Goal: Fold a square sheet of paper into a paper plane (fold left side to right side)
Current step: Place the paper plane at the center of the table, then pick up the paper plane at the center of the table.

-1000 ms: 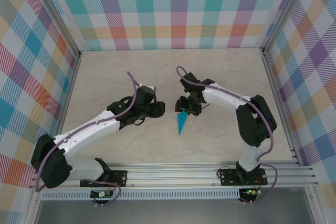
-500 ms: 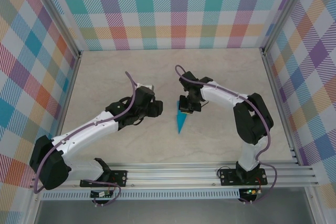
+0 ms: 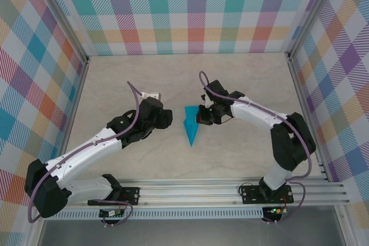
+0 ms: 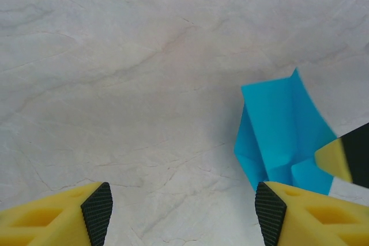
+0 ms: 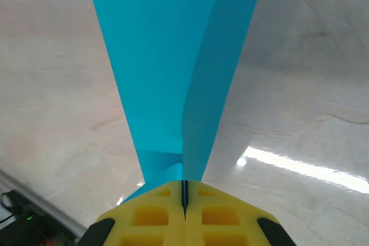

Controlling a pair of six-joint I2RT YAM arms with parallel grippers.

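Note:
The square sheet of paper is folded into a narrow, pointed turquoise paper plane point(image 3: 189, 125), its tip toward the near edge and its wide end away. My right gripper point(image 3: 200, 116) is shut on the plane's wide end from the right. In the right wrist view the yellow fingers point(image 5: 155, 217) pinch a raised fold of the plane point(image 5: 173, 67), and one wing spreads to the left. My left gripper point(image 3: 168, 118) stands open just left of the plane, apart from it. In the left wrist view the left gripper point(image 4: 181, 207) has bare table between its pads, with the plane point(image 4: 282, 131) off to the right.
The marble-look table point(image 3: 138, 79) is boxed in by plaid walls point(image 3: 190, 10) on three sides. An aluminium rail point(image 3: 190, 191) with both arm bases runs along the near edge. Purple cables loop over each arm.
My right gripper has shut on the plane's wide end and raised it a little, with a wing spreading open. My left arm has drawn back to the left.

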